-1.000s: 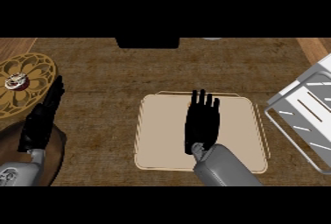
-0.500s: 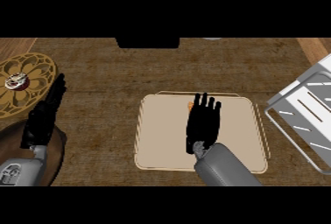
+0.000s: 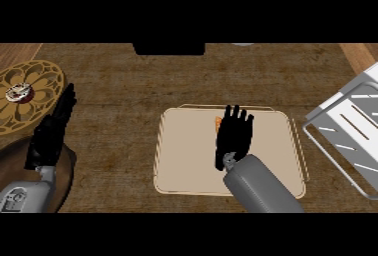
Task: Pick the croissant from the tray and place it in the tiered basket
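Nearest the viewer, two grey forearms are entering from the lower edge. The right forearm is angling up over the tray, a pale square tray with a thin raised rim, lying flat on the brown worktop.

The right hand is lying over the middle of the tray, palm down, fingers pointing away from the robot. Its fingers are extending almost straight and slightly spread; they are not closing round anything. The hand is released.

Just to the left of those fingers, a small orange sliver of the croissant is showing on the upper part of the tray. The hand is hiding most of it. Whether the fingers are touching it cannot be told.

At the left edge, the left hand is resting with fingers straight and pointing up the view, holding nothing. It is lying partly over a dark round surface at the lower left corner.

Further out on the left, a round golden plate with a cut-out petal pattern is sitting on the worktop, carrying a small pale item too small to identify.

At the right edge, the tiered basket, a white wire frame, is standing just beside the tray, apart from the right hand.

At the far edge, a dark rectangular object is sitting partly cut off.
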Robot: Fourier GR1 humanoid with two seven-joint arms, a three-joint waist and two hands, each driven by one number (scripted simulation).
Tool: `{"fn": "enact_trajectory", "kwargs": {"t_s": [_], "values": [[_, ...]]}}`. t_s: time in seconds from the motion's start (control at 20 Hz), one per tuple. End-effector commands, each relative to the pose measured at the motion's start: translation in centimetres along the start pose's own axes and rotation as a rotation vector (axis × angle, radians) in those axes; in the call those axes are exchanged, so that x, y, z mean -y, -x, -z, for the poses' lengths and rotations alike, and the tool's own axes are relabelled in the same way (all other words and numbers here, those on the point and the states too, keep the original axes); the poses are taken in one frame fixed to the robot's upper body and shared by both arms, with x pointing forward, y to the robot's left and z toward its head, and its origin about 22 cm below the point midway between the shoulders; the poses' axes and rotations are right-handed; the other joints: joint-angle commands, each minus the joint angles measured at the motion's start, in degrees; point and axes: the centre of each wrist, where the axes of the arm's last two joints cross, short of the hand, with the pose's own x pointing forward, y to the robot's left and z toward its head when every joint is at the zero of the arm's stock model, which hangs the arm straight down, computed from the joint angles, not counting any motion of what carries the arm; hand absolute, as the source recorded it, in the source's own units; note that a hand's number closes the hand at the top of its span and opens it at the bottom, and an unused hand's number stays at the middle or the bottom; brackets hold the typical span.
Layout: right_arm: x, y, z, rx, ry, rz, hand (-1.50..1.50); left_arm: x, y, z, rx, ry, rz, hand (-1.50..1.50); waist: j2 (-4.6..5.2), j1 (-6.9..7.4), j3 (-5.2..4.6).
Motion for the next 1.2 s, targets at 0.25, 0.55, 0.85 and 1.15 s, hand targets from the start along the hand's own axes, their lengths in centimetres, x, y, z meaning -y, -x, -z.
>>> {"fn": "enact_trajectory", "kwargs": {"t_s": [0.25, 0.55, 0.85, 1.15], "values": [[-2.3, 0.6, 2.4, -0.052, -0.12, 0.012, 1.5, -1.5, 1.4, 0.5, -0.014, -0.003, 0.006, 0.0, 0.14, 0.22, 0.0], [-2.3, -1.6, 0.7, 0.061, -0.079, -0.22, 1.5, 0.0, 0.8, 1.4, -0.006, 0.02, -0.003, 0.0, 0.17, 0.13, -0.02], [-3.1, -0.3, 0.3, 0.073, -0.079, -0.004, 1.5, 1.1, -0.3, 0.1, 0.002, -0.002, 0.014, 0.0, 0.0, 0.08, 0.02], [1.4, -2.0, -2.5, 0.132, 0.044, 0.14, 1.5, -1.3, 0.9, -0.2, -0.014, 0.013, -0.004, 0.0, -0.2, -0.12, 0.0]]}}
